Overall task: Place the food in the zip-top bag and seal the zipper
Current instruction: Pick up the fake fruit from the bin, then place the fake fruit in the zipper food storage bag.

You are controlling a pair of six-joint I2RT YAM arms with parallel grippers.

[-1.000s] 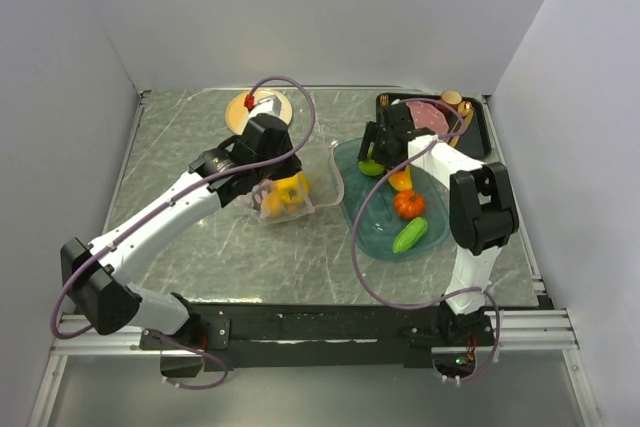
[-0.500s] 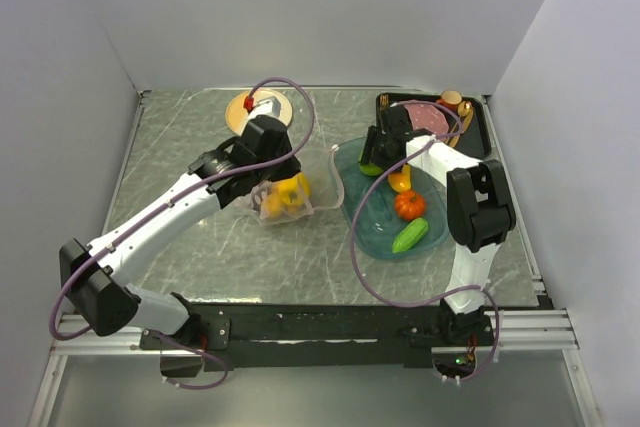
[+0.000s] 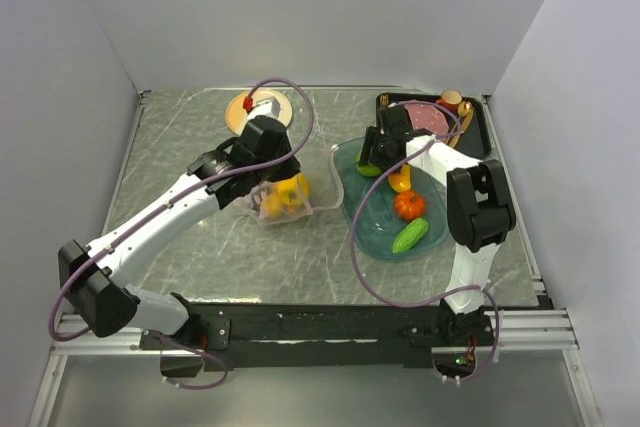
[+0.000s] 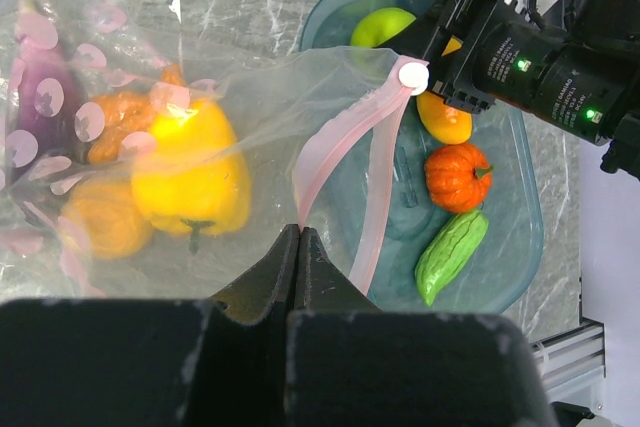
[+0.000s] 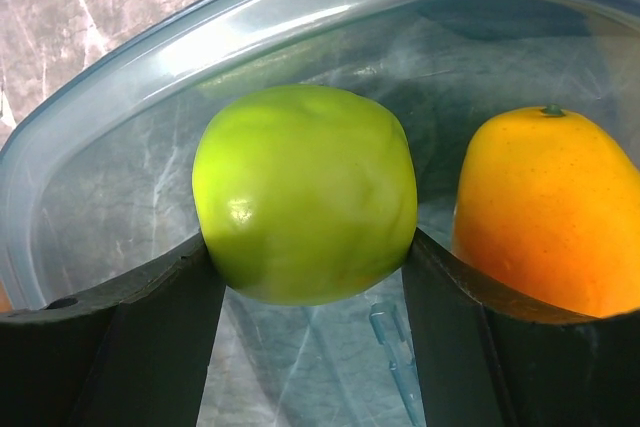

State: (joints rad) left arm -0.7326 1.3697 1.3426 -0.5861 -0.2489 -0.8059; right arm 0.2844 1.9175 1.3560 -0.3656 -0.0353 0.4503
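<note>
My right hand (image 5: 310, 244) has the green apple (image 5: 305, 197) between its fingers. Both pads press on its sides, and the hand is closed only to the apple's width. It sits low in the teal tray (image 5: 95, 172), with an orange fruit (image 5: 540, 207) just beside it at the right of that frame. In the overhead view the apple is at the tray's upper left end. The zip-top bag (image 4: 260, 97) lies just left of it on the tabletop (image 3: 300, 257), mouth turned toward the tray, so I judge the carry short, leftward, and my right arm's to make. My left hand (image 4: 298, 235) is pinched fully shut on the bag's rim by the zipper (image 4: 330, 142), whose pink strip loops up to the right, holding the mouth open. Inside lie the yellow pepper (image 4: 190, 172), eggplant (image 4: 40, 97) and orange pieces (image 4: 120, 127). The pumpkin (image 4: 455, 175) and cucumber (image 4: 450, 255) wait in the tray
</note>
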